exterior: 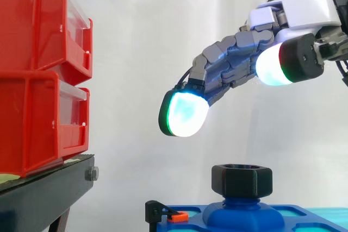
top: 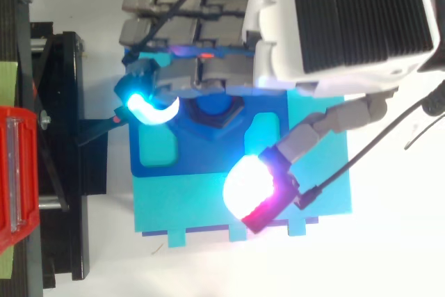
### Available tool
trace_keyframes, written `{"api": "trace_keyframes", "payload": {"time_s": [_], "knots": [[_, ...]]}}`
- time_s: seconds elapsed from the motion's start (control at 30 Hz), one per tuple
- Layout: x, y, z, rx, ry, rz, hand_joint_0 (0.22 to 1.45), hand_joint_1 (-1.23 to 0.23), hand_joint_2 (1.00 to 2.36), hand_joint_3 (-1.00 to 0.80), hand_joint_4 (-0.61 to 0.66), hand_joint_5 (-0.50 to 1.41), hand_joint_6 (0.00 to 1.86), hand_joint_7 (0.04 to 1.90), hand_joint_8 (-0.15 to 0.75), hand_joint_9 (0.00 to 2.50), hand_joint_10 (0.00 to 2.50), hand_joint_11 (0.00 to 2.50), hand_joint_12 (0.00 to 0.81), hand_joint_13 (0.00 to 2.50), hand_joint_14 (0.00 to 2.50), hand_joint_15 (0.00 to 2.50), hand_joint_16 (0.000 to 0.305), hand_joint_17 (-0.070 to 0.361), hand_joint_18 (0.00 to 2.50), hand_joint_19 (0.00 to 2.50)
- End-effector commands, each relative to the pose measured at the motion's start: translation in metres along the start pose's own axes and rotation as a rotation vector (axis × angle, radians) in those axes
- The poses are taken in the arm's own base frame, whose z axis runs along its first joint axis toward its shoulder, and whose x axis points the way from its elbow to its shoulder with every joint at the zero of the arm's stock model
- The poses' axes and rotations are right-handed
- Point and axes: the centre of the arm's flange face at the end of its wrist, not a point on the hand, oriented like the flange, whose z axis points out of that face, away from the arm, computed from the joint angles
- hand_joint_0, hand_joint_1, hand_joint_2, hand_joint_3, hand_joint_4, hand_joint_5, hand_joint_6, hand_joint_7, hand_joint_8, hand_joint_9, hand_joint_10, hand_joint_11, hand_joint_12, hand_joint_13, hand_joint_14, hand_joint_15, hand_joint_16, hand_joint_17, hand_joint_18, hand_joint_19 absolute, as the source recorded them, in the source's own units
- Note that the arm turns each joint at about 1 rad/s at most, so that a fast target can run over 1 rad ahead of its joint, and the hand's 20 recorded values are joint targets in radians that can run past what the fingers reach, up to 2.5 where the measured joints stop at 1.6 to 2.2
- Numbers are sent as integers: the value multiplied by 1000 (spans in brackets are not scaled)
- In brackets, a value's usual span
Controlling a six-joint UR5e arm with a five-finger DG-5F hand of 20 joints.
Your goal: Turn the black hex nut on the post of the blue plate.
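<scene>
White curtain behind; red bins on black stand at left.

Side view: nut seated on blue post, on plate, low centre. Hand above and to right, well clear of nut. Fingers loosely curved, spread from thumb, holding nothing.

Top view: hand reaching over plate. One glowing pad near nut's left edge, thumb out over the paler part.

Judged step: approach, no contact yet. Next move: lower, straddle nut with fingers and thumb on opposite flats, close, then twist at wrist.
</scene>
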Motion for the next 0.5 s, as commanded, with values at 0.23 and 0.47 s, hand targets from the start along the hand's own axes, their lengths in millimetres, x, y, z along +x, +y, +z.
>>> {"api": "trace_keyframes", "payload": {"time_s": [0.23,0.47], "knots": [[21,18,6,9,31,5,414,-336,1000,-500,211,-211,502,703,267,293,0,0,383,226,0,10,63,143,253,321],[32,20,9,7,6,23,419,-319,1000,-500,212,-209,502,706,268,300,0,0,381,227,0,10,63,141,254,319]]}}
